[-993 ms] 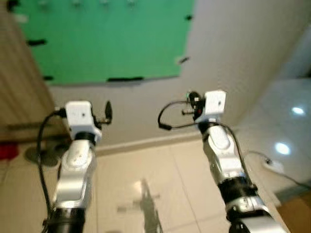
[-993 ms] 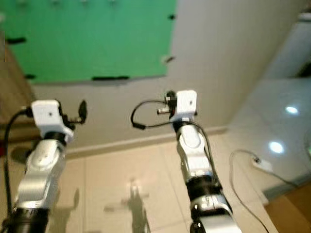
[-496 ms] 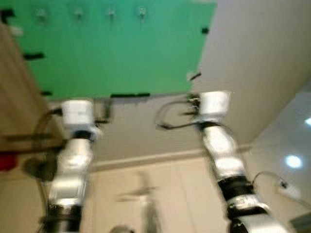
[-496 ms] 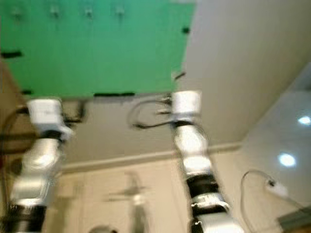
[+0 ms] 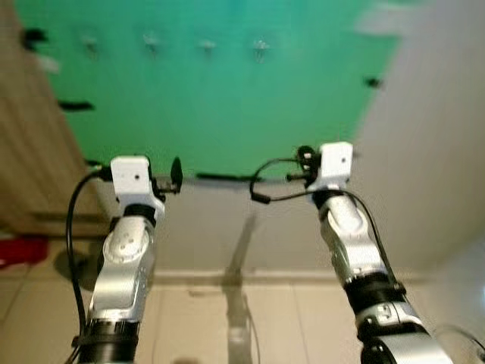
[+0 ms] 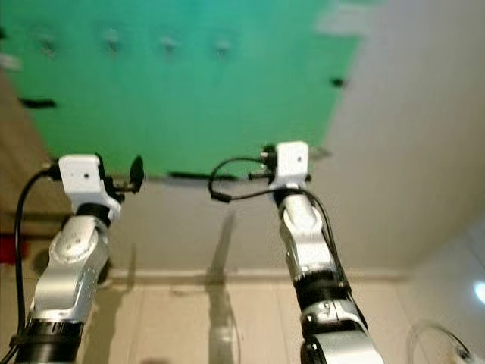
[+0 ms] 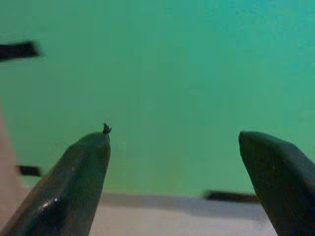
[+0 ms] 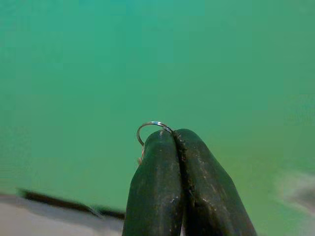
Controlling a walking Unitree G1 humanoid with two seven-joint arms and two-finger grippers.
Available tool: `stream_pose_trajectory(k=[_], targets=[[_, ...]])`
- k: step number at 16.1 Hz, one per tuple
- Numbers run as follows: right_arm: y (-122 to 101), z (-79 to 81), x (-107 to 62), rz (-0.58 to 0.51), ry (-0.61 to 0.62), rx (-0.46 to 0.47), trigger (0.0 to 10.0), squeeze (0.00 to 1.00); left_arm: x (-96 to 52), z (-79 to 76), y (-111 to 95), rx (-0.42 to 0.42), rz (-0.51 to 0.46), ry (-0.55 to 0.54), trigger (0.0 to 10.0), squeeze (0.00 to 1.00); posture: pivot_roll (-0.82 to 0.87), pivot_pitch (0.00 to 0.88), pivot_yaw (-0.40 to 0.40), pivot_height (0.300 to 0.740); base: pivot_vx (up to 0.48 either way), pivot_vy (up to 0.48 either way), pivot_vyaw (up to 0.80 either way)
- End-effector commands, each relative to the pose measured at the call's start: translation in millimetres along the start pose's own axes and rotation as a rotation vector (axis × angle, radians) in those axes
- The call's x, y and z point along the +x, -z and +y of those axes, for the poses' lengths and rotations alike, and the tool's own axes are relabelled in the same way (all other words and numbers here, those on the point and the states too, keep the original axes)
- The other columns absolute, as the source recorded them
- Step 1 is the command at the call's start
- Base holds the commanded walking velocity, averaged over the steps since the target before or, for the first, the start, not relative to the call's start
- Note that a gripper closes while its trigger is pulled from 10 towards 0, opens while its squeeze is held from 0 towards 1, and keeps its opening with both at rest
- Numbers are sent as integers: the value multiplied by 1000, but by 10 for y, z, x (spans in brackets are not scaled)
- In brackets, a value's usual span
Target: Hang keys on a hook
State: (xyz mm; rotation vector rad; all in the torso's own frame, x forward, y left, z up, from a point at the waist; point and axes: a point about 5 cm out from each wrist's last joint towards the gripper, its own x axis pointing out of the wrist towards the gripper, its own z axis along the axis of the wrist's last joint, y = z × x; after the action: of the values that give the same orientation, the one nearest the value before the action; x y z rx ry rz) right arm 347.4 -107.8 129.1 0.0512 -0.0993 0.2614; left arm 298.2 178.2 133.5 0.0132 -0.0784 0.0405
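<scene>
A green board (image 5: 220, 83) is taped to the wall ahead, with a row of small hooks (image 5: 206, 47) near its top. Both arms are raised toward its lower part. My right gripper (image 8: 174, 135) is shut on a thin silver key ring (image 8: 150, 126), whose loop sticks out above the fingertips; the keys themselves are hidden. In the head views the right gripper (image 5: 305, 155) sits below the hooks. My left gripper (image 7: 174, 140) is open with nothing between its fingers, facing the board.
A wooden door or panel (image 5: 30, 167) stands left of the board, with a red object (image 5: 19, 250) on the floor by it. Beige tiled floor (image 5: 197, 326) and a skirting board run below. Black tape strips (image 5: 220, 177) hold the board's edges.
The camera has tilted up and turned left, so the green board and its hooks now sit lower and more central. Both arms keep their raised pose.
</scene>
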Motion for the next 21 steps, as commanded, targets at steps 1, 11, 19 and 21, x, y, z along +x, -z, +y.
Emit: stream_pose_trajectory(k=[1, 11, 19, 21], targets=[[-222, 89, 93, -66, -64, 21, 10000, 0, -19, 4, -54, 6, -31, 8, 10000, 0, 114, 0, -58, 740, 0, 0, 0], [-1077, 85, 299, -227, -294, 180, 10000, 0, -12, -249, -260, 62, -151, 272, 10000, 0, 124, 0, -87, 740, 0, 0, 0], [-939, -66, 290, -136, -283, 518, 10000, 0, -16, -669, -199, 35, -162, 469, 10000, 0, 109, 0, -94, 740, 0, 0, 0], [-941, -85, 293, -133, -283, 532, 10000, 0, -21, -687, -189, 35, -158, 477, 10000, 0, 106, 0, -95, 740, 0, 0, 0]])
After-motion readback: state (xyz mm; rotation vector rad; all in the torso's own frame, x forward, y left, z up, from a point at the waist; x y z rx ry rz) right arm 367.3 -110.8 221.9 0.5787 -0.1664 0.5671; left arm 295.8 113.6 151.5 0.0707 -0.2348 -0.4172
